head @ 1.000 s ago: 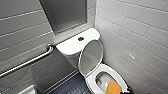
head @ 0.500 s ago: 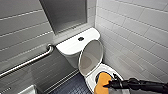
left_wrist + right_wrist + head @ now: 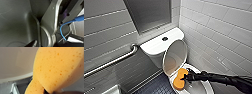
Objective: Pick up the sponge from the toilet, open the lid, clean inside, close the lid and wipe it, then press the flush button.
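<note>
Right arm: all black, slim, tube-like, thicker towards the far end, with a lumpy joint section before matte black, chunky jaws. No markings readable.

Left wrist view: wide dark grey plate, smooth, faint sheen. Beside it a grey jointed bar with a bright silvery edge and a small pale dot near one end. A curved metal band, worn-looking, sits under the bar. Black bracket with two dark round screws, purplish glint on it. A thin blue cable loops out of a thicker blue sleeve. A white piece is set in black housing.

Right wrist view: a dark blurred strip of gripper body.
</note>
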